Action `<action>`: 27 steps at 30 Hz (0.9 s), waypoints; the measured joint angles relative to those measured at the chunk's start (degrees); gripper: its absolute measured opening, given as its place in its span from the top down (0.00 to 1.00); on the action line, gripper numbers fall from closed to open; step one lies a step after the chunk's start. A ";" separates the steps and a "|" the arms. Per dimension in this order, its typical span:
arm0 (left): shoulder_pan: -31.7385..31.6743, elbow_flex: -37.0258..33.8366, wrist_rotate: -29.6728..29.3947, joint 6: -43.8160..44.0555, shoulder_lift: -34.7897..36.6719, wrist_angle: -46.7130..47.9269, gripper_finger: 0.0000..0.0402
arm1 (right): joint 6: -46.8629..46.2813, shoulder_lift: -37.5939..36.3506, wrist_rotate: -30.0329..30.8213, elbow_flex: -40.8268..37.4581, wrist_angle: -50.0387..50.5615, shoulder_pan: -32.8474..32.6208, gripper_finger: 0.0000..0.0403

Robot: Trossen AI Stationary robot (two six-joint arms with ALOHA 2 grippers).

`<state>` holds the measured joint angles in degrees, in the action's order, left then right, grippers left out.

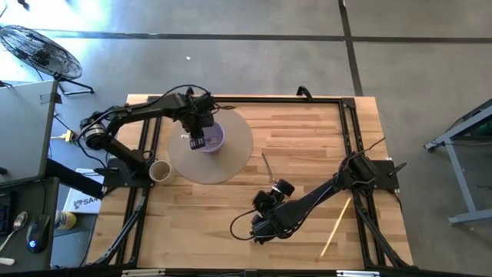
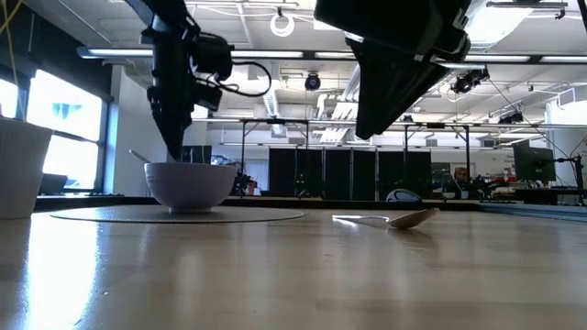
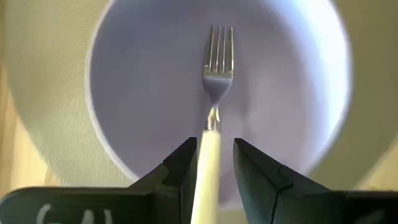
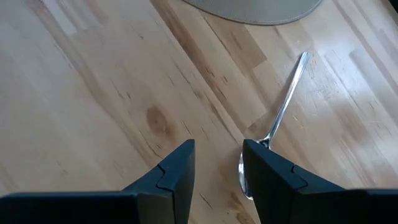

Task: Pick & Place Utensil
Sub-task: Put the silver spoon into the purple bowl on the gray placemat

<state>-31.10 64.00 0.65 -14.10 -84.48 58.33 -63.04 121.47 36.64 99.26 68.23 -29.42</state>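
Note:
A pale lilac bowl [image 1: 216, 137] [image 2: 190, 183] stands on a round grey mat [image 1: 234, 158]. A silver fork [image 3: 216, 74] lies in it, tines on the bowl's floor [image 3: 143, 93], handle slanting up over the rim [image 2: 138, 155]. My left gripper [image 3: 214, 146] [image 1: 197, 140] hangs over the bowl, pointing down, open a little, with the fork's handle between its fingers. A silver spoon [image 1: 268, 169] [image 4: 283, 106] [image 2: 394, 220] lies flat on the wood. My right gripper [image 4: 217, 163] [image 1: 267, 201] hovers open just near-side of the spoon's bowl end [image 4: 242, 177], touching nothing. My left gripper's fingers stand on either side of the fork's handle [image 3: 208, 165], coming from above. A gap shows between the handle and one finger [image 3: 249, 168]. The handle lies right along the other finger [image 3: 185, 168]; whether they touch, I cannot tell.
A paper cup [image 1: 160, 171] [image 2: 18, 170] stands at the mat's left edge. A yellow stick [image 1: 336, 225] lies on the wood near the table's right near corner. Black frame rails [image 1: 350, 123] run along the table's edges. Bare wood lies between mat and near edge.

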 joint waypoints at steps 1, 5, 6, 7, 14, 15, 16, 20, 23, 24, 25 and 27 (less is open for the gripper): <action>0.00 1.58 0.17 1.06 0.28 2.26 0.75 | -0.30 0.00 -0.07 0.00 0.00 0.36 0.68; 0.59 6.89 2.37 4.13 2.25 6.84 0.75 | -4.72 0.00 -1.90 0.00 0.02 3.32 0.68; 1.02 7.13 2.99 4.37 3.25 7.27 0.75 | -6.03 0.00 -3.02 0.00 0.04 4.41 0.68; 1.55 7.16 3.71 4.38 4.40 7.42 0.75 | -7.11 0.00 -4.20 0.00 0.04 5.55 0.68; 8.68 0.01 6.77 5.91 14.85 0.55 0.75 | -8.77 0.00 -11.15 0.00 0.21 13.77 0.68; 10.01 -1.91 6.77 6.67 16.56 -1.64 0.75 | -8.74 0.00 -12.33 0.00 0.14 14.85 0.68; 11.29 -4.01 6.79 6.99 18.28 -3.86 0.75 | -8.66 0.00 -13.23 0.00 0.04 15.86 0.68; 16.22 -12.54 6.83 9.95 24.59 -13.76 0.75 | -7.03 0.00 -14.04 0.00 0.08 18.98 0.68; 19.12 -17.85 6.90 12.78 28.43 -20.10 0.75 | -3.24 0.00 -16.49 0.00 0.97 20.74 0.68; 20.04 -19.28 6.90 13.41 29.42 -21.94 0.75 | -1.70 0.00 -17.06 0.00 1.70 21.24 0.68; 20.88 -20.57 6.86 14.13 30.35 -23.88 0.75 | -0.20 0.00 -17.67 0.00 2.68 21.68 0.68; 22.37 -22.65 6.67 14.97 32.02 -26.38 0.75 | 2.07 0.00 -19.06 0.00 5.89 22.44 0.68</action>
<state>-8.73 41.35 7.32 0.87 -52.47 31.95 -60.97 121.47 17.58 99.26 74.11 -6.98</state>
